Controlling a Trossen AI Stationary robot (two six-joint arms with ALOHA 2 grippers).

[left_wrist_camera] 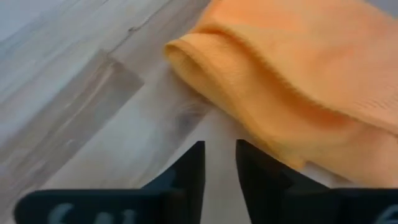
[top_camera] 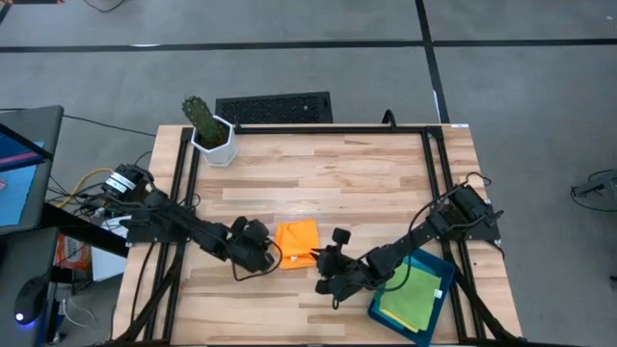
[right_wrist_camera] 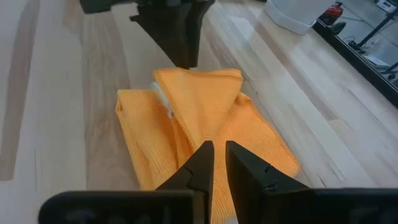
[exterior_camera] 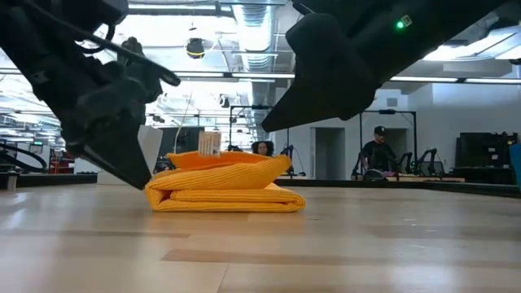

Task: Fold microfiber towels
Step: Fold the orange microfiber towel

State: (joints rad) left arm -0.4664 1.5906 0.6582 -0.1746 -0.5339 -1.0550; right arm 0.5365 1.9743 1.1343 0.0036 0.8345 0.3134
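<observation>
A: How will that orange microfiber towel [top_camera: 297, 242] handle?

B: Soft and light, I'd judge. It lies folded into a thick bundle on the wooden table [top_camera: 318, 178], near the front middle, and the top flap sits loose and a bit peaked. It will slump or unfold if lifted by one layer. A corner or a folded edge, with every layer pinched together, looks the safest hold.

A: Where are the grippers?

B: The left gripper [left_wrist_camera: 219, 163] is low at the towel's left edge, tips just beside the rolled fold, fingers nearly together with a narrow gap and nothing between them. The right gripper [right_wrist_camera: 219, 163] is at the opposite side, pointing across the cloth; its fingers are also close together with only a slit, holding nothing. Its tips do not touch the fabric.

A: Other towels?

B: A green towel [top_camera: 410, 299] over a yellow one lies in the dark teal tray [top_camera: 436, 265] at the front right. A potted cactus [top_camera: 206, 127] stands at the back left corner.
</observation>
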